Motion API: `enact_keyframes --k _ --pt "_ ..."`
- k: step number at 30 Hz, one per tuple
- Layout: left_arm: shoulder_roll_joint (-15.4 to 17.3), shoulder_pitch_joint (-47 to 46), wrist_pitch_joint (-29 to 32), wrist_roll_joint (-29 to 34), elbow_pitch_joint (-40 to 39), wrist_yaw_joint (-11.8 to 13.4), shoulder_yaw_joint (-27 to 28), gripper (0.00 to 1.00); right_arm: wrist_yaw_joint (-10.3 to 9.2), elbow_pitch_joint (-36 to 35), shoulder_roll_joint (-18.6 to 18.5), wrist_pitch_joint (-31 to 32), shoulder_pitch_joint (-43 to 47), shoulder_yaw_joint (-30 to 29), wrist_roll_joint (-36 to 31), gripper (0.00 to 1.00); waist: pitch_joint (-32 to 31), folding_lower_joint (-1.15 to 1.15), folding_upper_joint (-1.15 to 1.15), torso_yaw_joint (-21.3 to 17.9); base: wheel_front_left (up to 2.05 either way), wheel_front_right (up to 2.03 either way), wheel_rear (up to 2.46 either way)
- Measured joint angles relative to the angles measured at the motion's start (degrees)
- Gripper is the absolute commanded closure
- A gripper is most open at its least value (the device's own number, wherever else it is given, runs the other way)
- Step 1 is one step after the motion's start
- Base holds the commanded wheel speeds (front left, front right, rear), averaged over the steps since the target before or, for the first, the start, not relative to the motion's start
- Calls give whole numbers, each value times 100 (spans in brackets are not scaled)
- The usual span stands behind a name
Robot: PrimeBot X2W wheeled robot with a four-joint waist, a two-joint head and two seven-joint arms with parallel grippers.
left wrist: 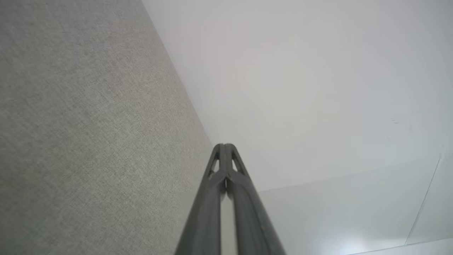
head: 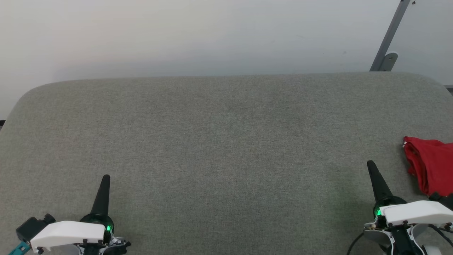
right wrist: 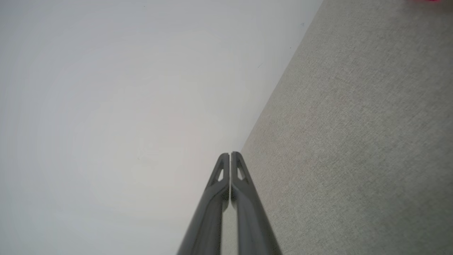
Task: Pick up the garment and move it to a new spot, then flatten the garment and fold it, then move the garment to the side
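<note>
Grey table (head: 226,141); garment (head: 431,166), seemingly folded, far right.

Left jaws: two long dark tapered left fingers (head: 102,194), triangular cut-outs near the tips. Glossy white left wrist cover (head: 67,232), small dark screws (head: 85,241) under it, left green light (head: 108,228), black block (head: 32,226), teal part (head: 17,249) outboard. Right jaws: same dark right fingers (head: 378,182), white right wrist cover (head: 417,211), right green light (head: 378,212), black cables (head: 354,244) below.

I can read no text, label, number or sign; the garment (head: 430,164) near my right pincer (head: 371,165) shows plain red cloth.
</note>
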Motion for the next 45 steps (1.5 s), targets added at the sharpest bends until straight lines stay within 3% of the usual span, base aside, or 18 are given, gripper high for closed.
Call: enact_keyframes --k 45 --pt "-204 -346 517 -1646 120 0 140 100 0 -14 21 325 -113 -64 1905 100 -6 0 0 -100 0 0 0"
